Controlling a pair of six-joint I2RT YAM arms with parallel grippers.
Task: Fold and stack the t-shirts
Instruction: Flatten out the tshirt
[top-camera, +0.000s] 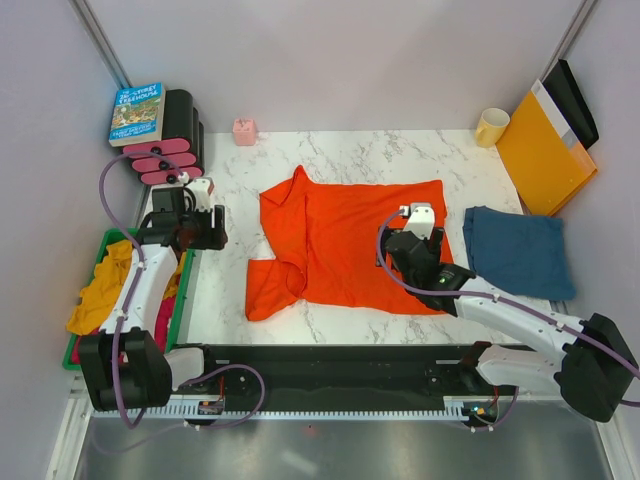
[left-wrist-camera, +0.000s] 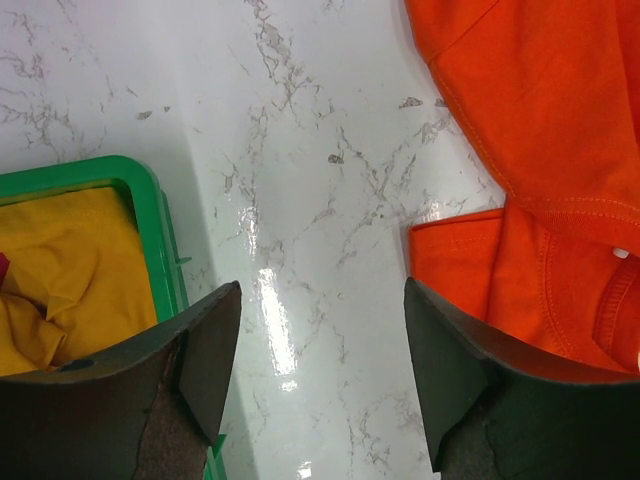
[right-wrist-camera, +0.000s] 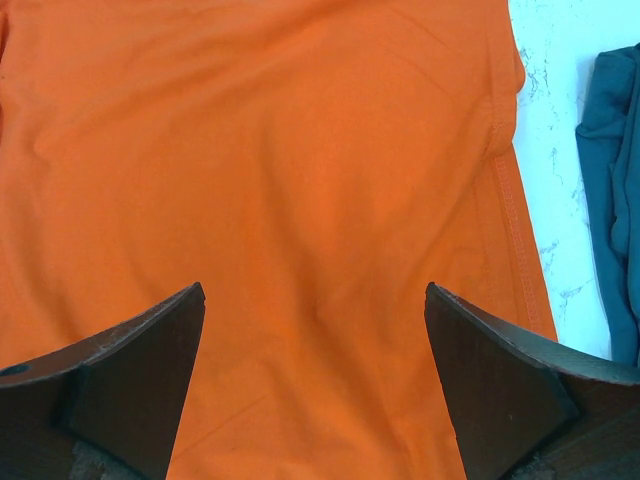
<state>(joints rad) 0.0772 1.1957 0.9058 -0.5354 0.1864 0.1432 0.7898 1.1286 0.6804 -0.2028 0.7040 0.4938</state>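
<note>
Your right fingers (right-wrist-camera: 130, 380) spread over the bright orange-red cloth t-shirt (top-camera: 340, 230) near its hem; left fingers (left-wrist-camera: 190, 360) spread above the white marble surface (left-wrist-camera: 300, 200) beside its sleeve edge.

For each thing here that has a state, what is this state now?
orange t-shirt: spread out, unfolded, one sleeve bunched
blue t-shirt: folded, beside the orange one
left gripper: open, empty, over bare table
right gripper: open, empty, above the orange t-shirt
green bin: holds yellow cloth
mug: upright
</note>
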